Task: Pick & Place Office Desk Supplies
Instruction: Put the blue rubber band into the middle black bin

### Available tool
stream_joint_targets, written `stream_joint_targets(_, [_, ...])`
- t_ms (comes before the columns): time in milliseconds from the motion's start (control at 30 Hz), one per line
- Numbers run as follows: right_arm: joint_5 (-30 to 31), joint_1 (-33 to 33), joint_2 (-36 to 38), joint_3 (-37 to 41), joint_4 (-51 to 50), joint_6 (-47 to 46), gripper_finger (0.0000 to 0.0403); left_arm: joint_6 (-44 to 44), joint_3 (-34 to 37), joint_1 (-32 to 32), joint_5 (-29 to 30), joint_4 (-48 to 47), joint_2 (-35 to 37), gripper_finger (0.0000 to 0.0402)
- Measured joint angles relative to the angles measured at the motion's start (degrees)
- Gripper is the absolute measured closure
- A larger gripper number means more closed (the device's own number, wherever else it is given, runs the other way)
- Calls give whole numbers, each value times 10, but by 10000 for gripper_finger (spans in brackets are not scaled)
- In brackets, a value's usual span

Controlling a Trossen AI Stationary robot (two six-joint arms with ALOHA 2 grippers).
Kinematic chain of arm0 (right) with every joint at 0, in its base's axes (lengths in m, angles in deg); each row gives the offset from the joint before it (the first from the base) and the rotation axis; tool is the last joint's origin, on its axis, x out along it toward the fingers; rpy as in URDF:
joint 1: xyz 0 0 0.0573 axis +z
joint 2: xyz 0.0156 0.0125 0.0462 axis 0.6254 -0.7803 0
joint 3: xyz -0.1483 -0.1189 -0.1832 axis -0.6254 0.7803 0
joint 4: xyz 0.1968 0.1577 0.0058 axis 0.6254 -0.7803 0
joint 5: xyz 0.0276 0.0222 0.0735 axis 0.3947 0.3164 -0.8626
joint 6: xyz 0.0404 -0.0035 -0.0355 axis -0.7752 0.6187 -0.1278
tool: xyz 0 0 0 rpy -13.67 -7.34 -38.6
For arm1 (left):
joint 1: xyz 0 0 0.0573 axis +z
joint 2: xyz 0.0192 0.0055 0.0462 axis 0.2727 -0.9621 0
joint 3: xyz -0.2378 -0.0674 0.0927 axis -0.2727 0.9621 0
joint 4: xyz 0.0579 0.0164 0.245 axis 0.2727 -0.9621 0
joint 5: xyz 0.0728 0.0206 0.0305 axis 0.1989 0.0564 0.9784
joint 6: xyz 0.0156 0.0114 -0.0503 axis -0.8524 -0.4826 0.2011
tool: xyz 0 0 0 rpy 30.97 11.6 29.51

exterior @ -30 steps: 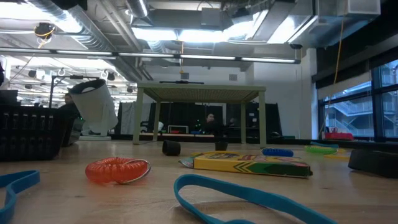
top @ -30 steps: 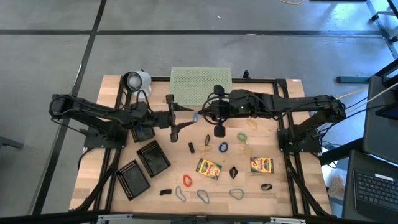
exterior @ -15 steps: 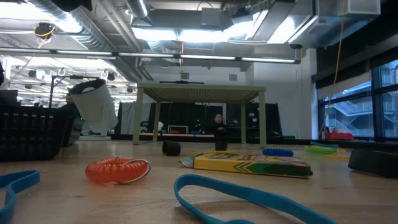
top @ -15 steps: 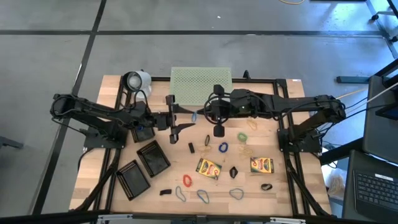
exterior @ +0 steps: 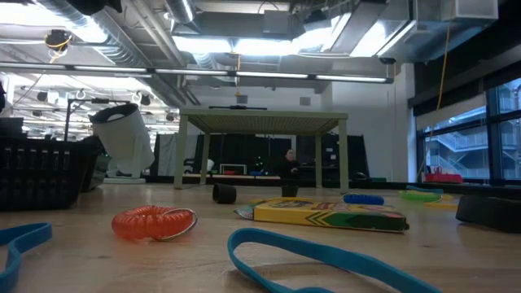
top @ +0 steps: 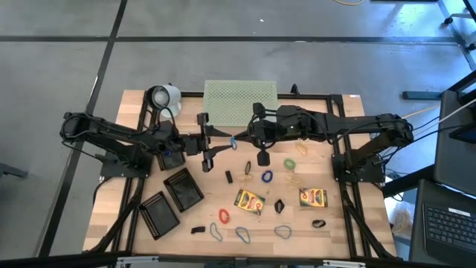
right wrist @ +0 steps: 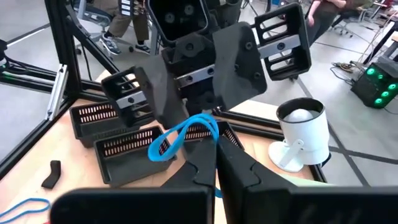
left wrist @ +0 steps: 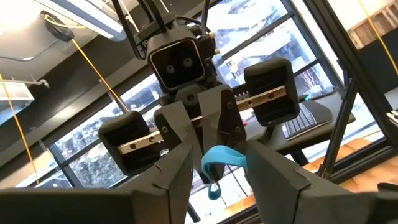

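Observation:
Both grippers meet in mid-air over the middle of the table, in front of the pale-green perforated stand (top: pixel 240 103). My right gripper (top: pixel 244 138) (right wrist: pixel 216 149) is shut on a blue rubber band (top: pixel 234 141) (left wrist: pixel 222 158). My left gripper (top: pixel 222 141) (left wrist: pixel 219 144) faces it and is open, one finger on either side of the band's free loop; whether they touch it does not show. Two yellow-green crayon boxes (top: pixel 250 201) (top: pixel 313 197), coloured bands and black binder clips lie flat on the table's near half. My right gripper pinches the blue rubber band between its two shut fingers at one end of the loop (right wrist: pixel 210 134), coming level from the table's right. The band is lifted clear of the table, and its free loop (right wrist: pixel 163 148) sticks out toward my left gripper and sags a little.
Three black mesh trays (top: pixel 183 188) (top: pixel 159 214) (top: pixel 171 158) sit on the table's left half. A white cup-shaped object (top: pixel 162 95) stands at the far left corner. In the low view a crayon box (exterior: pixel 330 213), a red coil (exterior: pixel 155 221) and blue bands (exterior: pixel 326 260) lie near the near edge.
My right gripper, with the blue band in it, has hardly moved. The band stays lifted between the two grippers.

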State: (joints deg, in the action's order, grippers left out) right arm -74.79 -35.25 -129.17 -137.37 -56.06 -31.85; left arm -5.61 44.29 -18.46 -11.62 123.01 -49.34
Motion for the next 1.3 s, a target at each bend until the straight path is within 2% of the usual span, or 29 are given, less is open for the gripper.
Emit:
stream_joint_targets(300, [0, 0, 0, 0, 0, 0, 396, -20, 0, 0, 2, -58, 0, 222])
stream_joint_targets(467, [0, 0, 0, 0, 0, 0, 396, -65, 0, 0, 3, -48, 0, 195])
stream_joint_targets(600, [0, 0, 0, 0, 0, 1, 396, -66, 0, 0, 7, -17, 1, 185])
stream_joint_targets(833, [-2, 0, 0, 0, 0, 2, 396, -62, 0, 2, 6, 5, 0, 193])
stream_joint_targets(1300, [-2, 0, 0, 0, 5, 2, 396, -60, 0, 2, 0, 28, -4, 244])
